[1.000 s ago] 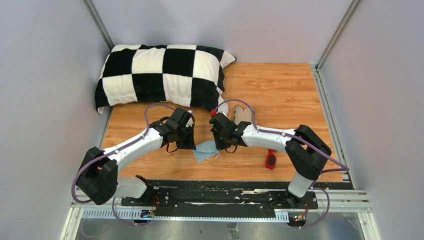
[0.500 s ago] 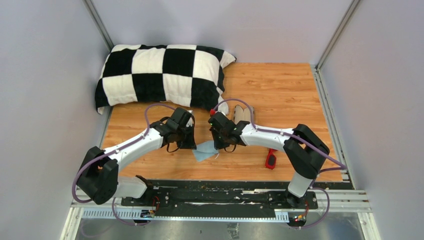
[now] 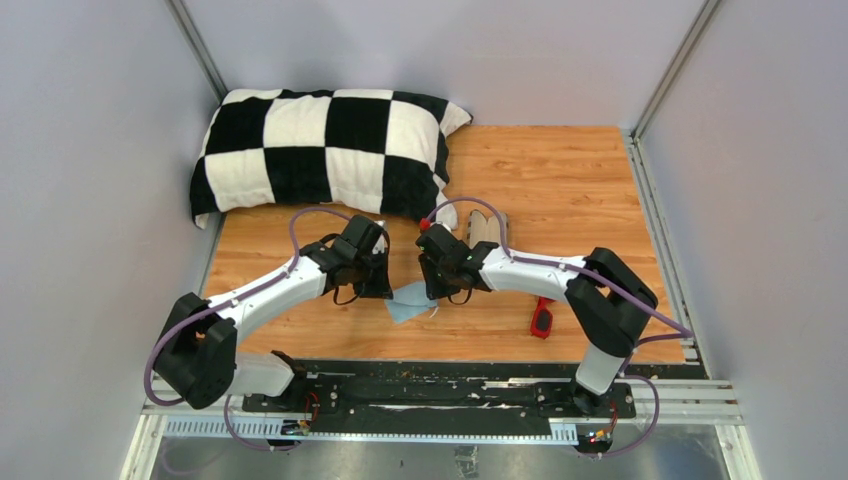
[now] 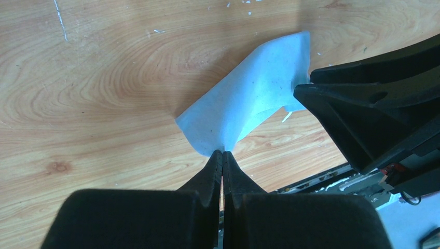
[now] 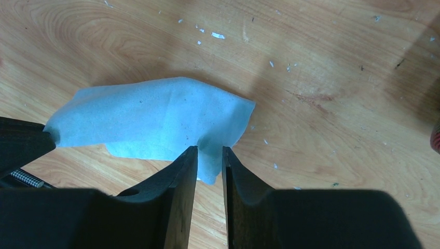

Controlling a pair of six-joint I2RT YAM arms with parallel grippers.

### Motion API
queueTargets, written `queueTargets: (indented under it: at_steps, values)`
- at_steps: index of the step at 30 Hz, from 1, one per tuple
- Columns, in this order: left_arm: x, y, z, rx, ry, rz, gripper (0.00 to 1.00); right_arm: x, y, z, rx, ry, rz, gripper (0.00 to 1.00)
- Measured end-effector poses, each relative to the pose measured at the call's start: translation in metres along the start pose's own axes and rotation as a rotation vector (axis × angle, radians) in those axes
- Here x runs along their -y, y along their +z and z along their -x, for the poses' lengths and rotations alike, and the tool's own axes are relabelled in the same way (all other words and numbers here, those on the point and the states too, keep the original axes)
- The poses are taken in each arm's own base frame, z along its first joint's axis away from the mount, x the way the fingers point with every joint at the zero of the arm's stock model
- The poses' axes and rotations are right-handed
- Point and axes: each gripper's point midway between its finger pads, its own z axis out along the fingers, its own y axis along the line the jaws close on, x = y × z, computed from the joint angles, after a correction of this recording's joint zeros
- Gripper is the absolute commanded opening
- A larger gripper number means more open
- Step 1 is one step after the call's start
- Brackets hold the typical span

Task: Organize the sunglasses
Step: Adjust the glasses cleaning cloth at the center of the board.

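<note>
Right arm has edged a little toward the left arm since the earlier frame, and its fingers have parted; the cloth has hardly shifted.

From above, both arms meet over the blue cloth (image 3: 408, 301) at the middle of the table (image 3: 570, 170); the left gripper (image 3: 388, 293) is at 1 end of it and the right gripper (image 3: 436, 294) at the other; the sunglasses (image 3: 542, 320) lie on the wood near the front edge, just beside the right arm's elbow and well apart from both grippers; a beige case (image 3: 487, 227) shows partly behind the right arm, and a checked pillow (image 3: 320, 150) fills the far left corner.

In the left wrist view, the left gripper (image 4: 222, 153) is pressed fully together on 1 corner of the cloth (image 4: 254, 101), lifting it off the wood.

In the right wrist view, the right gripper (image 5: 209, 151) stands a narrow gap apart; the cloth (image 5: 155, 116) has its edge in that gap, yet the fingers do not seem to press it.

Judging by this, the step in hand is the cloth, with the right side closing on it; the sunglasses look untouched; next the right gripper needs to finish closing on the cloth.
</note>
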Motion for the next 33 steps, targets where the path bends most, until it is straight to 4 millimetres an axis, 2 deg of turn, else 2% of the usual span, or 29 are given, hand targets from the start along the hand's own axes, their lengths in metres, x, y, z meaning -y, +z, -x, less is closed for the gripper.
queueTargets:
  at_steps: [13, 21, 29, 33]
  values:
    - [0.000, 0.000, 0.000, 0.000, 0.000, 0.000, 0.00, 0.001, 0.003, -0.002, -0.007, 0.000, -0.007, 0.00]
    - [-0.001, 0.000, 0.000, -0.001, 0.001, 0.008, 0.00, 0.002, 0.000, -0.001, -0.004, -0.002, -0.008, 0.01]
    - [0.000, -0.008, 0.009, 0.020, 0.024, 0.026, 0.00, 0.000, -0.012, 0.013, 0.036, -0.024, -0.010, 0.04]
    - [0.000, -0.009, 0.009, 0.018, 0.024, 0.026, 0.00, 0.001, -0.011, 0.010, 0.027, -0.025, -0.014, 0.10]
